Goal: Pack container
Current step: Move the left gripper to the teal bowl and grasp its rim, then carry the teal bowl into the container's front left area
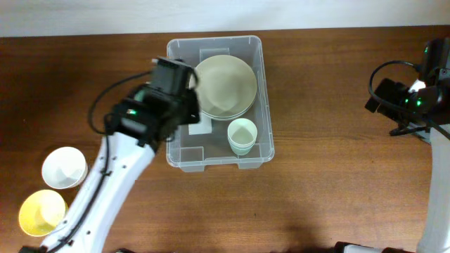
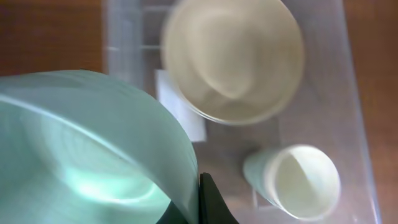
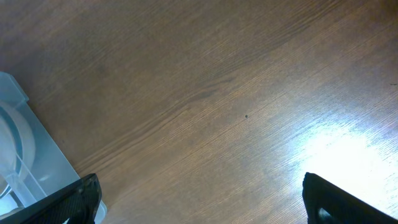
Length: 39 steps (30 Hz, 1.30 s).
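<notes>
Clear container mid-table holds stacked cream bowls at its top right and a pale green cup at bottom right, left arm over its left side, white bowl just beside yellow bowl at lower left, right arm far right.

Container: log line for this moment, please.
left gripper: holds green bowl over container | inside: cream bowls, cup | right gripper: open, aside
</notes>
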### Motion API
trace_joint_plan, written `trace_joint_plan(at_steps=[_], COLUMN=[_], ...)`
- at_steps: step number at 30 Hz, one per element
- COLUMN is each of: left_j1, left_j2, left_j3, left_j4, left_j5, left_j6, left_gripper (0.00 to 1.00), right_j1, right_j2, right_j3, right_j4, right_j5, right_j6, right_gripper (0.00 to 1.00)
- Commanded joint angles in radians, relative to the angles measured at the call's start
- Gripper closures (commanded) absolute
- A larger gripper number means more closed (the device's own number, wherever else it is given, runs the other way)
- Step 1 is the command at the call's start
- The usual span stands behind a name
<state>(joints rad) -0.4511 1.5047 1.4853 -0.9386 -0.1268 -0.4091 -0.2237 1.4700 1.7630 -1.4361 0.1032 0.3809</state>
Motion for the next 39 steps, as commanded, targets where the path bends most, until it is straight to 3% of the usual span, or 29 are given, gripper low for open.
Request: trace_joint_plan(at_steps=[1, 13, 20, 23, 25, 26, 33, 39], left_j1=[-0.060, -0.113, -0.113, -0.113, -0.113, -0.113, -0.069, 0.042], left_j2=[0.074, 0.336, 0.399, 0.399, 0.399, 0.399, 0.385, 0.288], left_j3=[0.002, 0.002, 0.002, 0.002, 0.002, 0.002, 0.068, 0.200], left_j4=[0.001, -0.063, -0.129, -0.128, -0.129, -0.129, -0.201, -0.313], left_j5=[0.000, 0.169, 0.184, 0.184, 0.184, 0.183, 0.125, -0.035], left_j6=[0.001, -0.039, -0.044, -0.043, -0.043, -0.042, -0.043, -0.042], left_gripper=[0.99, 1.00, 0.98, 0.93, 0.68, 0.65, 0.63, 0.60], right_j1=[-0.006, -0.006, -0.006, -0.006, -0.006, -0.006, -0.006, -0.006], right_j2=[0.001, 0.001, 0.001, 0.001, 0.001, 0.001, 0.001, 0.001], right_j3=[-0.006, -0.006, -0.006, -0.006, -0.006, -0.006, -0.006, -0.006], right_j4=[0.003, -0.002, -0.002, -0.004, -0.005, -0.005, -0.005, -0.005], right_j5=[-0.006, -0.006, -0.006, -0.006, -0.006, -0.006, -0.005, -0.005], right_j6=[-0.010, -0.010, -0.010, -0.010, -0.010, -0.010, -0.010, -0.010], right_gripper=[0.01, 0.01, 0.01, 0.01, 0.01, 0.01, 0.01, 0.01])
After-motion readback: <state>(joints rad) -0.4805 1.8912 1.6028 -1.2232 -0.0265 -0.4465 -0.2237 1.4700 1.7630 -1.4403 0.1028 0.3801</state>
